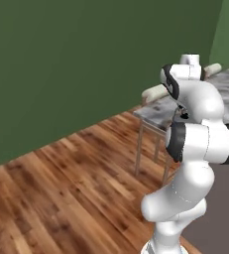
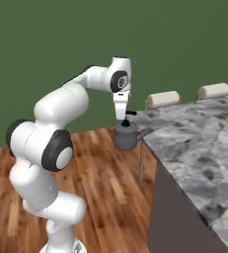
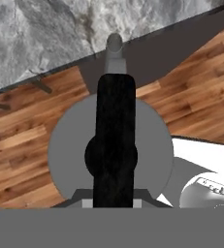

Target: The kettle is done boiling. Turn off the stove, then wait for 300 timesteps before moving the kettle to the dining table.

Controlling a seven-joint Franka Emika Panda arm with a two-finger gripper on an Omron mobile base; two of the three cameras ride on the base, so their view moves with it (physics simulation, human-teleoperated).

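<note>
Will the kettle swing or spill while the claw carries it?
The kettle hangs from its black top handle in the shut claw, so it might swing a little. It looks like stiff metal and probably won't bend. Its spout is open, so tilting could spill water.

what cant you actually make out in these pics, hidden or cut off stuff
- Gripper fingertips: in the hand view the kettle's black handle covers them; in the right base view too small.
- Kettle: in the left base view the robot's own arm stands in front of it.
- Dining table: far end cut off by the right edge, right base view.
</note>
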